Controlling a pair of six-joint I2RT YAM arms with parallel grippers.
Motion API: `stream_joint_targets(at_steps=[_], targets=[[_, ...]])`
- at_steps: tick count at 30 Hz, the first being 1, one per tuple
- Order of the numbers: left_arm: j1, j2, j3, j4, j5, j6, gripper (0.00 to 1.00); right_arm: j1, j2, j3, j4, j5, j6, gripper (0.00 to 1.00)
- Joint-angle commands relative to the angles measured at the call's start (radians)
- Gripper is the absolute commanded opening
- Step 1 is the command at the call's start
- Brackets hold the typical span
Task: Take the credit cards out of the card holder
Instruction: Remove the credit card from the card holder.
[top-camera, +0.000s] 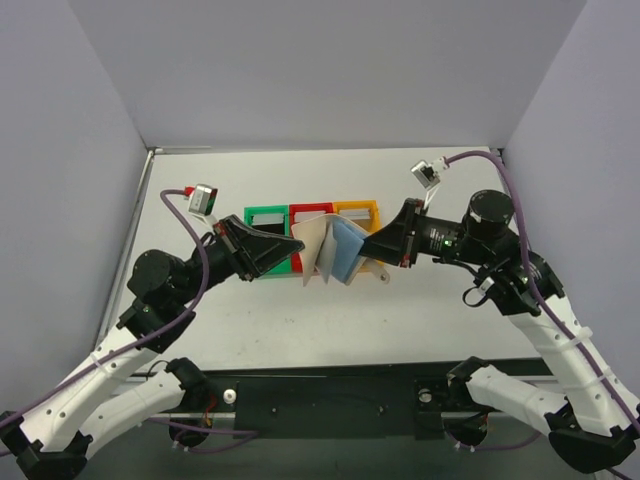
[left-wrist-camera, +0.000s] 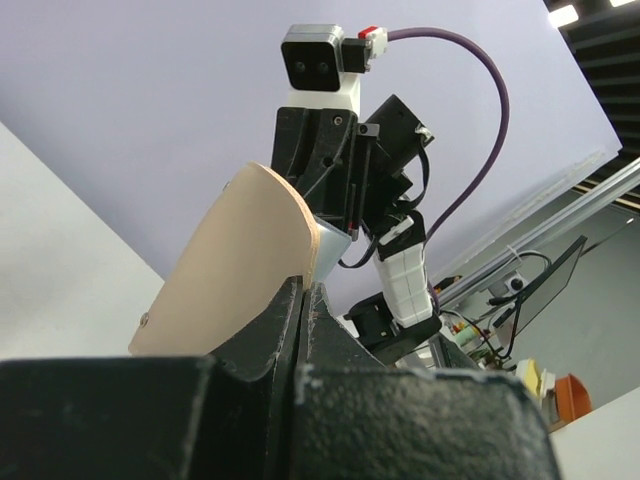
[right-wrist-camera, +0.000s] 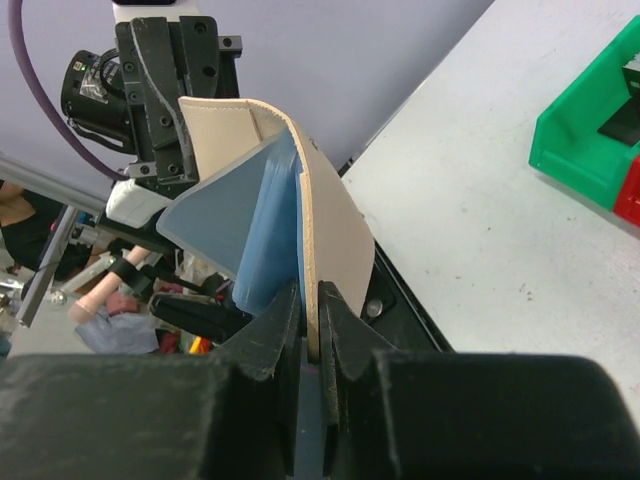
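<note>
Tan bifold card holder (top-camera: 333, 250) with light blue inner panels was spread open between both arms over the surface's middle, hiding part of a row of green, red and orange plastic bins (top-camera: 267, 217). Left gripper (top-camera: 298, 256) was clamped shut on one tan flap. Right gripper (top-camera: 372, 250) was pinched shut on the other. Cards could not be made out.

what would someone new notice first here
The tan card holder, spread open with blue inner panels showing, is held between the two arms at mid-table. The left gripper and right gripper each clamp one flap. Just behind it sits a row of green, red and orange bins.
</note>
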Motion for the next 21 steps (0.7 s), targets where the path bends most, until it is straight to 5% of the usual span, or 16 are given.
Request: stream_joint_targets(at_steps=[1,5,9,15,21], targets=[[0.014,-0.014,-0.015,0.037,-0.005,-0.007,0.00,0.006,0.007,0.085,0.014,-0.043,0.013,0.00],[0.015,0.001,-0.021,0.019,0.015,-0.003,0.27,0.004,0.021,0.134,-0.051,-0.037,-0.002,0.00],[0.014,0.017,-0.018,0.002,0.028,0.006,0.43,0.006,0.036,0.179,-0.143,-0.008,-0.030,0.00],[0.014,0.034,-0.029,0.031,0.025,0.007,0.51,0.024,0.084,0.252,-0.305,0.073,-0.122,0.00],[0.014,0.024,-0.027,0.037,-0.011,0.026,0.54,0.155,0.162,0.354,-0.493,0.332,-0.245,0.00]])
